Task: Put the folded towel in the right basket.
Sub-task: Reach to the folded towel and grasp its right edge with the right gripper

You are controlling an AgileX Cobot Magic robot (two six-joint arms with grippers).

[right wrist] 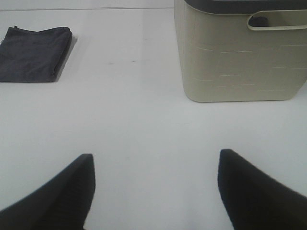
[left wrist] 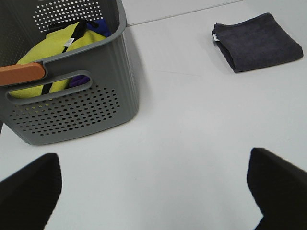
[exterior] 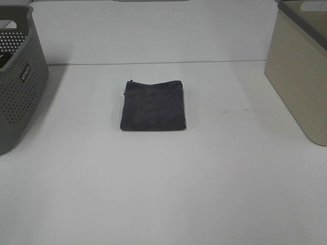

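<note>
A dark grey folded towel (exterior: 153,105) lies flat in the middle of the white table. It also shows in the left wrist view (left wrist: 256,41) and the right wrist view (right wrist: 33,53). The beige right basket (exterior: 301,66) stands at the right edge, also in the right wrist view (right wrist: 240,55). Neither gripper shows in the high view. My left gripper (left wrist: 153,191) is open and empty over bare table, well away from the towel. My right gripper (right wrist: 153,191) is open and empty, with the towel and beige basket both some way off.
A grey perforated basket (exterior: 18,76) stands at the left edge; in the left wrist view (left wrist: 72,96) it holds yellow and dark cloth. The table's back edge runs behind the towel.
</note>
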